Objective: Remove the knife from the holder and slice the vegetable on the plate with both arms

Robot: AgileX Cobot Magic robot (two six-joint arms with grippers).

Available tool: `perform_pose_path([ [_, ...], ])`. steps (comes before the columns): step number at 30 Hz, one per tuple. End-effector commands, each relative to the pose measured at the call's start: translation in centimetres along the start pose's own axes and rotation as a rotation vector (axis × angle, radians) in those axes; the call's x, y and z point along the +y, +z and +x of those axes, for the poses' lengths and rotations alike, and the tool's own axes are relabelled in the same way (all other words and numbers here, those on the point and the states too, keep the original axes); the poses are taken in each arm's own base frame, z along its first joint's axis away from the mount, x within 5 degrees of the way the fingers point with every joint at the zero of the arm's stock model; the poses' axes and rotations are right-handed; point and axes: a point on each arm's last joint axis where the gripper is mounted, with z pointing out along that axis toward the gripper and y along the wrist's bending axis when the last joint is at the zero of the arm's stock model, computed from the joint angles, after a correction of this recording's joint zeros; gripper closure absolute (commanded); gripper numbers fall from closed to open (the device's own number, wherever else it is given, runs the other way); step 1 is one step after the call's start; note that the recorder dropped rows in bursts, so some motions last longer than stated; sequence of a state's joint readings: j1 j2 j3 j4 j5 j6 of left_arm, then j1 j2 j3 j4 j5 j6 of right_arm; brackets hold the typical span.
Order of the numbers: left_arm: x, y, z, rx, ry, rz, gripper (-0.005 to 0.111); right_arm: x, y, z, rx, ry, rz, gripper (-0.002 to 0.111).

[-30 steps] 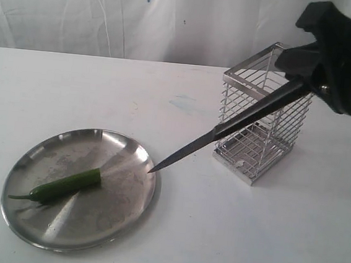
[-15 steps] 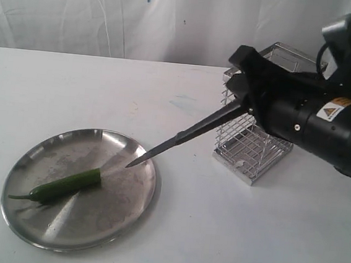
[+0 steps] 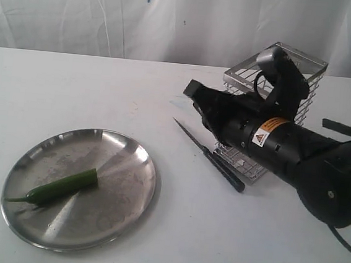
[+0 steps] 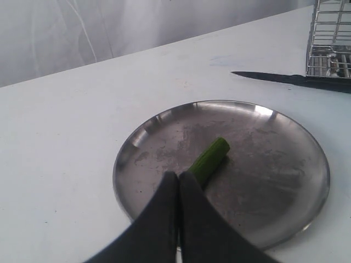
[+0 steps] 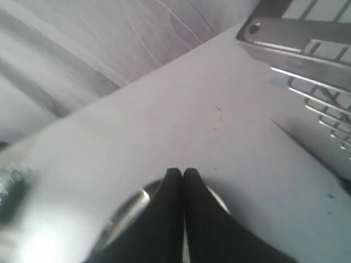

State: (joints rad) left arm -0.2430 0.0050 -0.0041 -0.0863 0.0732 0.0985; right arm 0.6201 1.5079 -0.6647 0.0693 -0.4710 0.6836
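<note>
Right pincer [image 5: 176, 185]: fingers pressed together with nothing between them. It is well above the table, and its tip points toward the plate side.
Left pincer [image 4: 178, 189]: fingers closed flat against each other, holding nothing. It is high and short of the plate with its tips away from the chili. They do not touch the chili. The exterior view does not show this pincer.
Right arm [image 3: 274, 144]: black with a yellow warning sticker. It lies nearly level across the front of the wire basket.
Knife [image 3: 209, 154]: lies flat on the table, free of both pincers, beneath the right pincer's tip. Its dark point aims toward the back of the table. Its black handle ends near the basket's front bottom corner. It sits between plate and basket, touching neither pincer.
Chili [image 4: 213, 156]: lies on the plate, blunt cut end toward the middle and thin stem toward the rim.
Plate [image 3: 132, 164]: round, dull steel, resting on the table near the knife point but apart from it, and well apart from the basket.
Wire basket [image 3: 294, 65]: upright on the table, largely hidden behind the right arm.
Table [image 3: 73, 90]: white and flat.
Backdrop [image 3: 112, 13]: white cloth hanging behind the table.
</note>
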Motion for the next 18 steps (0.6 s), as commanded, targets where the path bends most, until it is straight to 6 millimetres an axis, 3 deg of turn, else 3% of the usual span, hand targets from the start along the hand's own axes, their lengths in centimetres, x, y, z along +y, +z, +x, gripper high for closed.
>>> perform_pose_path([
  [1, 0.0, 0.0, 0.1, 0.0, -0.006, 0.004, 0.107, -0.6, -1.4, 0.7, 0.219, -0.559, 0.087, 0.108],
  [2, 0.0, 0.0, 0.1, 0.0, -0.006, 0.004, 0.107, -0.7, -1.5, 0.9, 0.314, -0.713, 0.099, 0.104],
  [5, 0.0, 0.0, 0.1, 0.0, -0.006, 0.004, 0.107, -0.5, -1.5, 0.8, 0.427, -0.889, 0.098, 0.089],
  [9, 0.0, 0.0, 0.1, 0.0, -0.006, 0.004, 0.107, -0.6, -0.6, 0.2, 0.512, -0.961, 0.127, 0.065],
  [18, 0.0, 0.0, 0.1, 0.0, -0.006, 0.004, 0.107, -2.3, 4.3, -0.6, 0.734, -0.993, 0.246, 0.063],
])
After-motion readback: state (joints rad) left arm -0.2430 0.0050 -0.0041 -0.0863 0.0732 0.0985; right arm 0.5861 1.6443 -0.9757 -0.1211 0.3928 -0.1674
